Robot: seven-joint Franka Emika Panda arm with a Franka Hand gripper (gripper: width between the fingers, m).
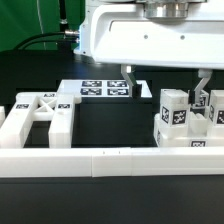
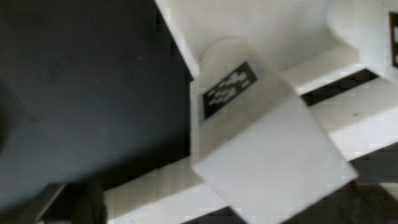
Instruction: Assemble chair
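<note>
Black tabletop [image 1: 110, 125], tagged white chair parts [image 1: 172, 116], gripper [image 1: 165, 91] spread wide

A black table [image 1: 105, 125] fronts a green backdrop [image 1: 25, 20].

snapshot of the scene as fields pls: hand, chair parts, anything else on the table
hand: open, fingers spread wide, gripping nothing
flat frame piece: lying flat at the exterior view's left, against the rail
upright tagged blocks: clustered at the exterior view's right, below the hand, one finger close beside them
marker board: flat on the table behind the parts
rail: long, low, runs along the front
</note>
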